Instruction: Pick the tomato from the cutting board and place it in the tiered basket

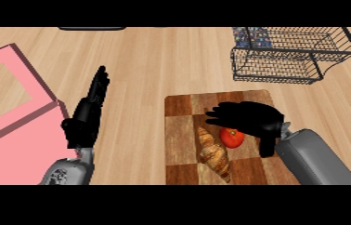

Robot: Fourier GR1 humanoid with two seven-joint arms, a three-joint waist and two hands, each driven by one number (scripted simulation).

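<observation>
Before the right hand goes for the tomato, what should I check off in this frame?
1. Tomato on cutting board: ok.
2. Right hand open, holding nothing: ok.
3. Right hand above the tomato: ok, partly covering it.
4. Croissant apart from the tomato: ok, though they lie very close.
5. Tiered basket in view beyond the board: ok.
6. Left hand open, resting off the board: ok.
</observation>
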